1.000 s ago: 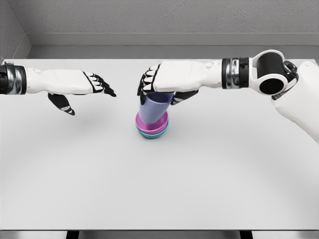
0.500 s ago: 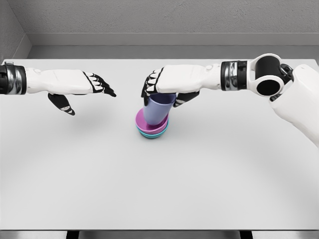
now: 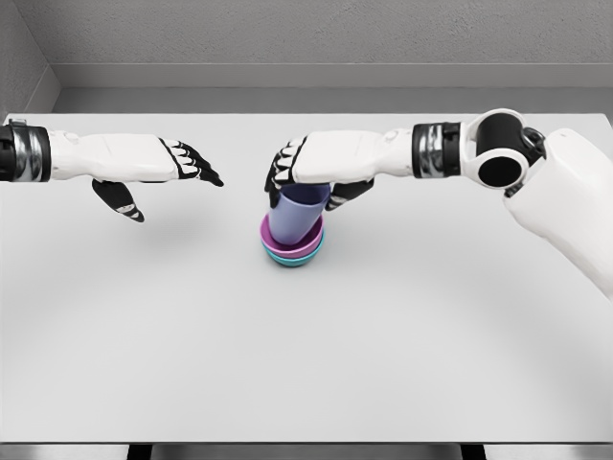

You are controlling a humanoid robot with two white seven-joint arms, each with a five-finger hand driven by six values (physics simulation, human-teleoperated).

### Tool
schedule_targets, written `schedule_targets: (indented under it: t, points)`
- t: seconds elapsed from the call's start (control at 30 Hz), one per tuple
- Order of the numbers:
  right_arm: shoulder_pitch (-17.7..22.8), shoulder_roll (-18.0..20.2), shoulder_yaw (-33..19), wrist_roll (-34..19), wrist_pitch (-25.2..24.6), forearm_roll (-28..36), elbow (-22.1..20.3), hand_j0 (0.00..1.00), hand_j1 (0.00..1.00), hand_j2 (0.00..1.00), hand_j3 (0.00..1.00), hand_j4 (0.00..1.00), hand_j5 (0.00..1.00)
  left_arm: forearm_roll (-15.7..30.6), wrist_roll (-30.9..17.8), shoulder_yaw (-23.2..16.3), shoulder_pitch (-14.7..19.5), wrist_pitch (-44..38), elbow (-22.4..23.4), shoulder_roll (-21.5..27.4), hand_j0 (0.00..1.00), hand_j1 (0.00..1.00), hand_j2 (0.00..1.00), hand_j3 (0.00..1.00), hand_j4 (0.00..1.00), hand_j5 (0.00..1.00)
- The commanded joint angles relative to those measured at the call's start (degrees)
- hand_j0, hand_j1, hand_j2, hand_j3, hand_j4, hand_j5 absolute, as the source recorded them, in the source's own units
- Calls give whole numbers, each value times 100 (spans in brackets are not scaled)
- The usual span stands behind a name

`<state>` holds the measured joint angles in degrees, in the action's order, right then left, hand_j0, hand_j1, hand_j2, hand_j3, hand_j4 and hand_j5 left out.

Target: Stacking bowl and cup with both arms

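**Cup seated in the bowls, right hand on its rim**

Pale grey and bare at its near edge, the flat white table [image 3: 306, 364] carries nothing until you look past its middle. Toward the far edge, near the centre line, you find the stack: a teal bowl [image 3: 299, 257] at the bottom, a magenta bowl [image 3: 278, 240] nested in it, and a lavender plastic cup [image 3: 294, 215] standing inside, leaning slightly right.

Your right hand [image 3: 311, 174] covers the cup's mouth from above, fingers wrapped over the rim and gripping it. That top grip likely lets the cup drop straight into the bowl without the palm fouling the stack.

Your left hand [image 3: 153, 171] hovers toward the left edge, well apart, fingers spread and holding nothing, probably parked clear after its own placement.

Against half a second ago, the right forearm has swung leftward and the cup has tilted a little more; the left hand is unchanged.
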<state>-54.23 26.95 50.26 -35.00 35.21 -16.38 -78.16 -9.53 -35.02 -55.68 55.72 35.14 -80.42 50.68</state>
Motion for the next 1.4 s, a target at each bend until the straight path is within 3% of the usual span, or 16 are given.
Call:
schedule_targets:
  t: [0.0,0.6,0.67,0.73,1.0,1.23,1.33,1.37]
  points:
    - [9,-5,45,0,-21,21,21,60,60,60,60,60,60,31,2,5,0,-14,0,4,100,100,100,100,100,100]
    - [18,-84,71,0,-21,-102,126,62,62,62,62,62,62,31,2,5,-9,-14,0,4,100,100,100,100,100,100]
    - [18,-84,71,0,-21,-120,126,69,69,69,69,69,69,31,2,5,-9,-14,0,-5,100,100,100,100,100,100]
    - [26,-84,71,0,-21,-269,126,100,100,100,100,100,100,31,2,5,-9,-14,0,-5,100,100,100,100,100,100]
    - [18,-84,-17,0,-21,-269,108,100,100,100,100,100,100,31,2,13,-9,-14,0,4,100,100,100,100,100,100]
    - [140,-40,-869,0,-21,-216,100,100,100,100,100,100,100,31,2,13,0,-14,0,4,100,100,100,100,100,100]
    - [562,-5,-1501,0,-21,-208,135,100,100,100,100,100,100,31,2,22,0,-14,9,21,100,100,100,100,100,100]
    - [738,161,-1879,0,-21,-199,161,100,100,100,100,100,100,31,2,22,0,-14,79,30,100,100,100,100,100,100]
